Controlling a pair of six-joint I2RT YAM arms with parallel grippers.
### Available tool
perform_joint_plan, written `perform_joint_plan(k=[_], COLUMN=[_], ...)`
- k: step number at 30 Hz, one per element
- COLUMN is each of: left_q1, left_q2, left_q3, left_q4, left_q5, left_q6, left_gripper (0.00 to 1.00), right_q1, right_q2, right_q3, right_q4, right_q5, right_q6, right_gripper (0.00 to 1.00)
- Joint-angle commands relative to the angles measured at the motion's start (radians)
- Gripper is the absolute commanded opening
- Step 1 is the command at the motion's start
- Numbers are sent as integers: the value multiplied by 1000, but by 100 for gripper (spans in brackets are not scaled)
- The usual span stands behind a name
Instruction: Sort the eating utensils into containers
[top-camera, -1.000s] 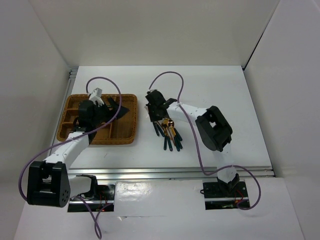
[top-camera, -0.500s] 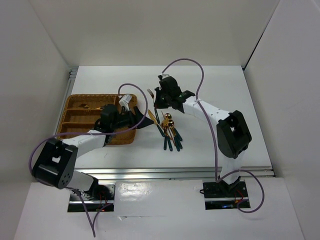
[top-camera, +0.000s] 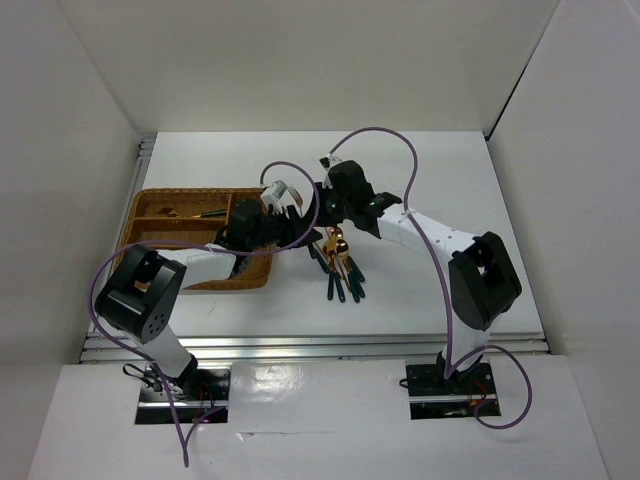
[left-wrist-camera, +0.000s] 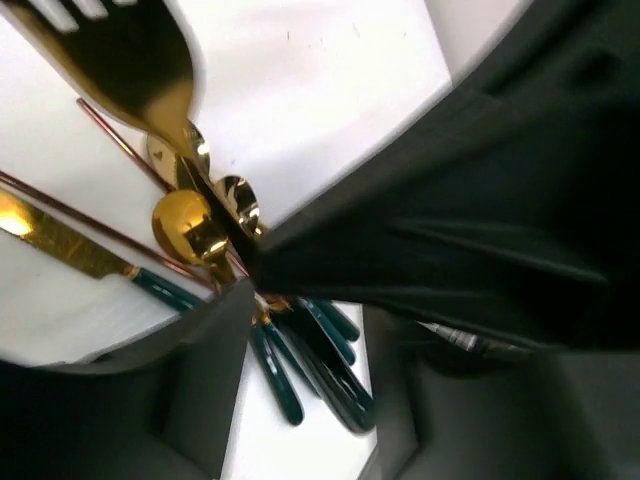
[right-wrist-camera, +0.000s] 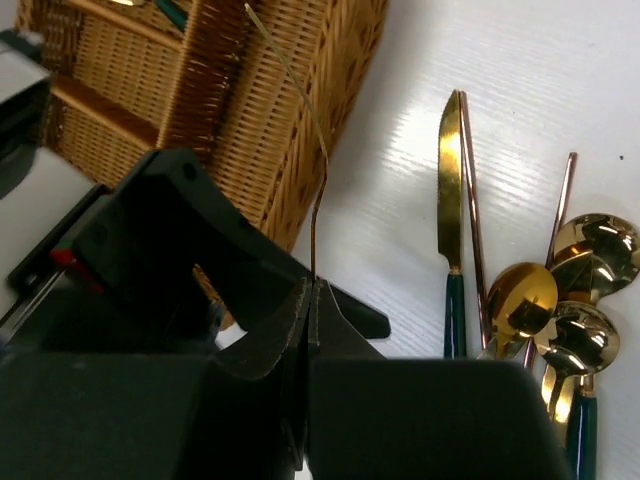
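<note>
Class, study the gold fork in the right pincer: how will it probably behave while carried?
The fork is seen edge-on and its curve above the right pincer is its normal shape, so it should stay stiff rather than flex. Gripped near its middle, it could pivot. Its shiny finish hints it might slip.

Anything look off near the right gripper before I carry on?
No: the gold fork pinched in the right gripper curves visibly toward the wicker tray, as a fork seen edge-on normally does. It doesn't look bent.
</note>
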Motion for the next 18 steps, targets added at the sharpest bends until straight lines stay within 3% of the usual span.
perform_joint_plan(k=[1, 2, 6, 11, 15, 18], left_q1=[-3, -3, -3, 9, 63, 116], left_q2=[19, 30, 30, -2, -42, -68], left_q3=[49, 49, 58, 47, 6, -3], left_q4=[77, 77, 40, 0, -20, -43], left_q5=[-31, -31, -51, -99, -141, -172], left_q6=[3, -6, -6, -28, -49, -49], left_gripper=[51, 38, 24, 21, 19, 19], right_q1=[5, 5, 5, -4, -53, -91], right_q2=[-67, -67, -58, -69, -133, -204], right_q3=[-24, -24, -24, 13, 13, 0], right_q4=[96, 96, 82, 22, -1, -1], right_q5=[-35, -35, -5, 66, 86, 86], right_q6=[26, 26, 26, 17, -5, -14], right_gripper=[0, 0, 1, 34, 45, 48])
